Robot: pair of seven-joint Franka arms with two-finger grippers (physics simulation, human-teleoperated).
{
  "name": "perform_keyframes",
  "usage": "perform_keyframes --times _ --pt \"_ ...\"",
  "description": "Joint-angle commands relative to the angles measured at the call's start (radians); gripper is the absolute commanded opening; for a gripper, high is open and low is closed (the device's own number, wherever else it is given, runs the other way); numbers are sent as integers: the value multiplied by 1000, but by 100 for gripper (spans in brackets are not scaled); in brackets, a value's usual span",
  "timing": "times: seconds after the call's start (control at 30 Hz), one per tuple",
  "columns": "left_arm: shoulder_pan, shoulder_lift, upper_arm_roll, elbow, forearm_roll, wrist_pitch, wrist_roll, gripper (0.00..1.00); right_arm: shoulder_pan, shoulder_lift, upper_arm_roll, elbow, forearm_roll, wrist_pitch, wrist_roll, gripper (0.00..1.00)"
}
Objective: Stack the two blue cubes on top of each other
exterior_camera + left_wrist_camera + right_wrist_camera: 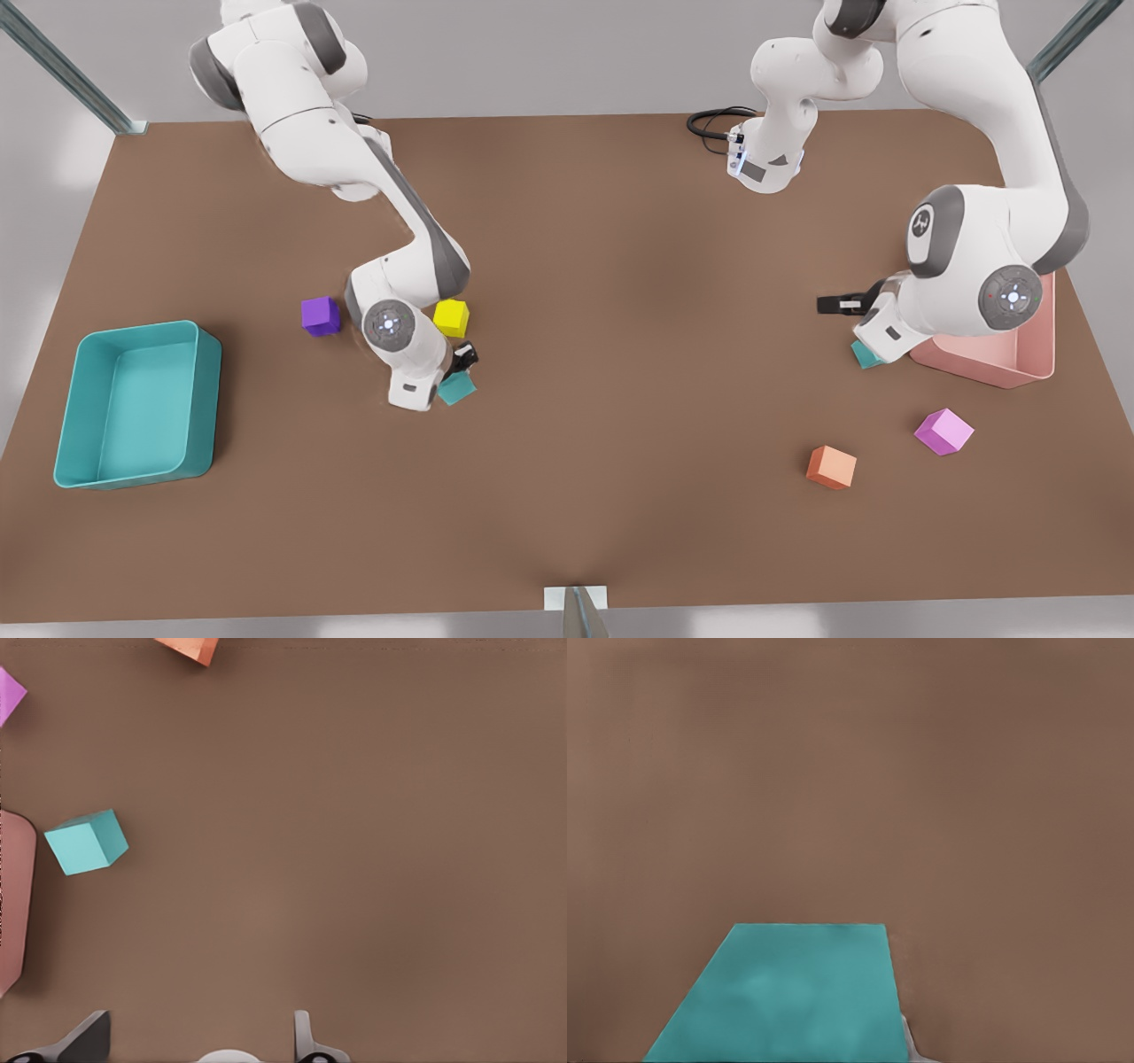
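One blue cube (pixel 457 388) lies on the brown table (pixel 620 372) left of centre in the front view. My right gripper (pixel 461 370) is down right at it, and in the right wrist view this cube (pixel 784 997) looms very close. The other blue cube (pixel 863 355) sits by the pink bin at the front view's right, partly under my left arm's hand. My left gripper (pixel 842 310) (pixel 197 1038) hovers low and open with nothing in it. In its wrist view the cube (pixel 87 842) lies apart from it, off to one side.
A yellow cube (pixel 452 317) and a purple cube (pixel 320 315) sit close behind the right gripper. An orange cube (pixel 831 467) and a pink cube (pixel 943 431) lie near the front right. A large teal bin (pixel 89 470) stands far left and a pink bin (pixel 1041 354) far right.
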Motion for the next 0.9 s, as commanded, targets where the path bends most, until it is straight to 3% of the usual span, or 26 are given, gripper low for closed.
perform_keyframes --times 0.0,0.1,0.2,0.43,0.47,0.5,0.6,0.7,0.77,0.83,0.87 --pt "30 47 4 16 2 106 4 100 132 98 1 150 44 -95 936 55" --pt "47 45 73 -143 2 413 226 100 281 329 1 467 46 -74 1352 56" --pt "42 56 151 -269 -6 611 208 100 335 400 0 472 44 48 1452 56" --pt "76 131 216 -326 -38 720 166 100 350 461 -11 455 -2 52 1441 57" --pt "82 133 219 -335 -38 720 166 100 350 468 -11 455 -2 52 1440 68" --pt "82 133 230 -343 -38 720 166 100 350 469 -12 453 -4 54 1440 100" --pt "85 128 231 -395 -38 718 169 100 350 468 -12 453 -4 52 1441 100" --pt "105 130 231 -415 -36 720 172 100 340 419 -9 458 -1 41 1441 100" --pt "112 123 231 -458 -36 718 174 100 301 271 -2 441 9 -50 1441 100" --pt "125 123 233 -476 -36 720 174 100 196 127 -2 419 136 -287 1262 100" --pt "128 123 233 -484 -36 729 175 100 64 72 -2 419 193 -494 982 100"
